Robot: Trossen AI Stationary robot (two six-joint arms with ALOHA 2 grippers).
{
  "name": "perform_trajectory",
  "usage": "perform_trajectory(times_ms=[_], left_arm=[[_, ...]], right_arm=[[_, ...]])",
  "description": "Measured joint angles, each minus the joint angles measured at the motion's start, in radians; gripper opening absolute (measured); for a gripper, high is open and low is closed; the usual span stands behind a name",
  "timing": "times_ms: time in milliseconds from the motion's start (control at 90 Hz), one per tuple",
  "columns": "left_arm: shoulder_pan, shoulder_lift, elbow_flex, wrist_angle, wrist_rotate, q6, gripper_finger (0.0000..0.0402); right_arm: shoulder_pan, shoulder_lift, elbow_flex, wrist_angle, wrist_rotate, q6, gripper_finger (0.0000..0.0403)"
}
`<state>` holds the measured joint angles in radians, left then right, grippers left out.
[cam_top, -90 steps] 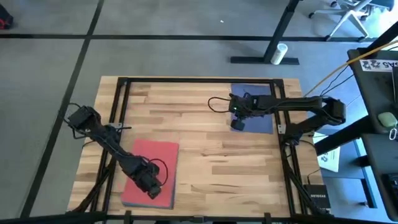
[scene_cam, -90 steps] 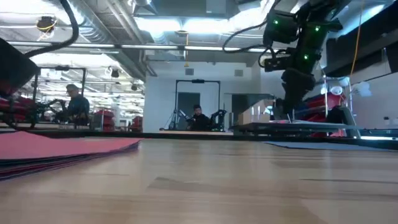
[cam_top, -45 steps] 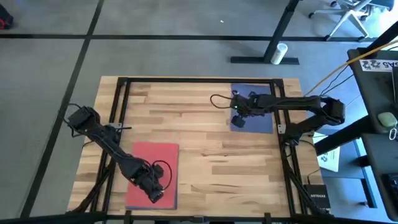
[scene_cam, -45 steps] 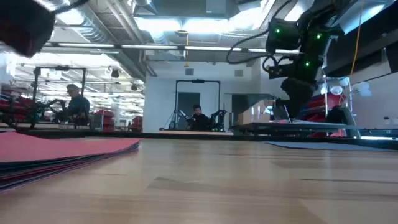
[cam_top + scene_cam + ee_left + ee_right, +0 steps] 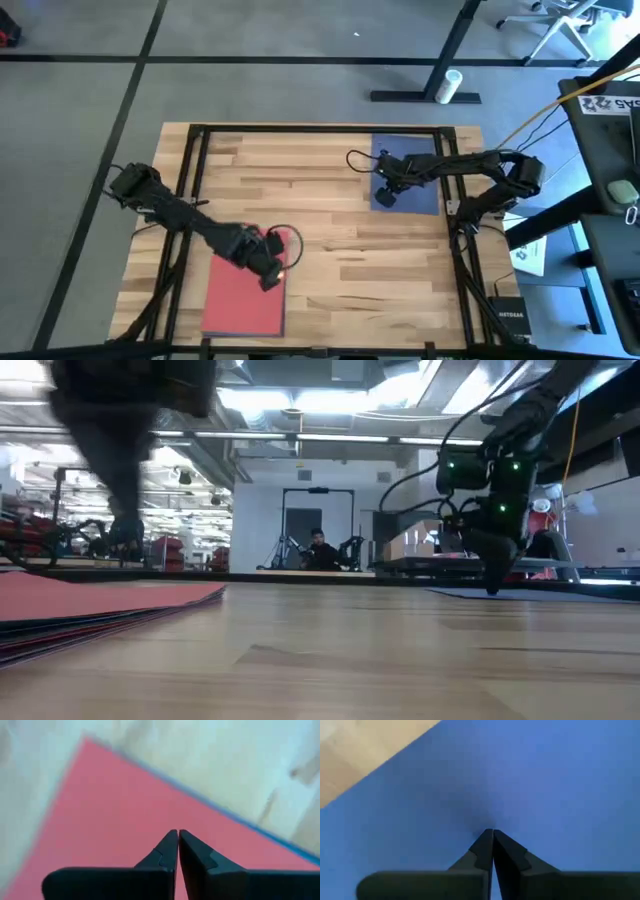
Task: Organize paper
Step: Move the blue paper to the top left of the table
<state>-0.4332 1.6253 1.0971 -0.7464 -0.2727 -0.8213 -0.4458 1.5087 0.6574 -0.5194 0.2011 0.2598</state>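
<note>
Directly beneath my right hand (image 5: 385, 195) lies the blue sheet (image 5: 415, 170), its long axis running away from me toward the bench's (image 5: 350, 260) far edge; my fingers are pressed together, tips down at its near corner — holding nothing; my left hand (image 5: 268, 268), fingers likewise together and empty, hangs over the red stack's (image 5: 240, 300) far corner; the stack lies well apart from the blue sheet, so I judge the right hand the nearer for moving it.

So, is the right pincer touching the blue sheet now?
Touching, it seems. In the right wrist view the shut right pincer meets the blue sheet at its tips, with shadow there and no visible gap.
</note>
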Motion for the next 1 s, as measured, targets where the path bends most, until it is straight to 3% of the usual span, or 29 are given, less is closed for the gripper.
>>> perform_trajectory(times_ms=[400, 589, 800, 1000], left_arm=[[0.199, 0.0, -0.035, 0.158, -0.031, 0.318, 0.0], [0.278, 0.009, -0.094, 0.393, -0.007, 0.441, 0.0], [0.375, 0.068, -0.103, 0.685, 0.135, 0.653, 0.0], [0.456, 0.168, -0.103, 0.851, 0.161, 0.811, 0.0]], right_arm=[[0.0, 0.037, -0.003, 0.27, -0.247, 0.031, 0.0], [0.0, 0.081, -0.001, 0.418, -0.375, 0.029, 0.0], [0.001, 0.013, 0.053, 0.401, -0.357, -0.022, 0.0], [0.001, -0.153, 0.082, 0.291, -0.269, -0.086, 0.0]])
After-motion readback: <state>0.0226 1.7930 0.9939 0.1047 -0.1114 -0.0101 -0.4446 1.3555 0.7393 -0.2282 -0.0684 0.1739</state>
